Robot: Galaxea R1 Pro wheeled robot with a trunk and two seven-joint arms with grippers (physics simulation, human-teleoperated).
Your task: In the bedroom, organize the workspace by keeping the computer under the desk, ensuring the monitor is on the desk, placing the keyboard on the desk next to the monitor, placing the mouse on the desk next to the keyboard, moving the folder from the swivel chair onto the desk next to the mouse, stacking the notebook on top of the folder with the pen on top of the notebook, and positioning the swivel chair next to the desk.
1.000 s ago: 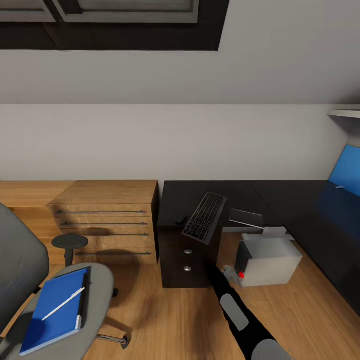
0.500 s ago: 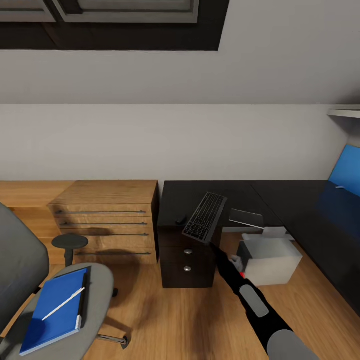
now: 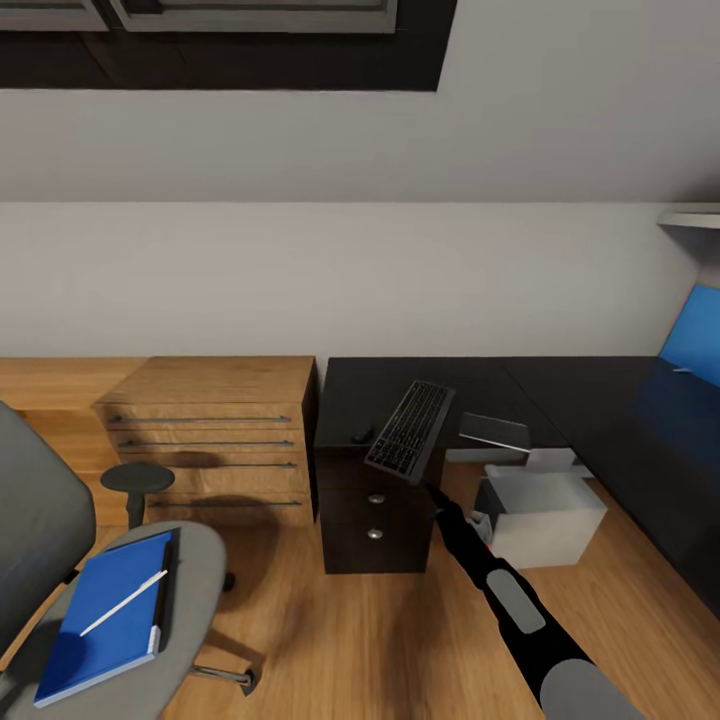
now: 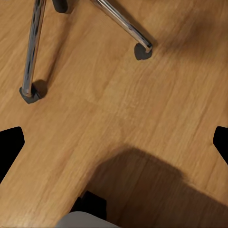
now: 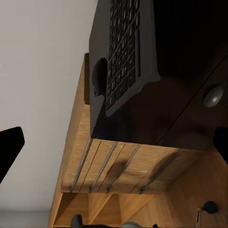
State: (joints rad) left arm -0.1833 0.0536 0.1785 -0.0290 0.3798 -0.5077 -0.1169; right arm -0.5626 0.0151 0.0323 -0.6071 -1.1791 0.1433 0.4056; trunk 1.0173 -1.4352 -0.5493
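Keyboard (image 3: 410,431) was seen overhanging the front edge of the black surface (image 3: 560,400), tilted, mouse (image 3: 361,436) just beside it. Right end effector (image 3: 436,492) was held just below the keyboard, fingers spread apart, nothing gripped. Left end effector (image 4: 114,142) fingers were likewise apart, over the floor. Folder (image 3: 105,615) with pen (image 3: 124,603) on top lay on the swivel chair (image 3: 60,560). Computer (image 3: 540,515) sat under the surface.

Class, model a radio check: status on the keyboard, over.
Right end effector open, just short of slim dark-framed, black-keyed keyboard. Keyboard overhangs black desk's front edge. Left end effector open above wooden floor.
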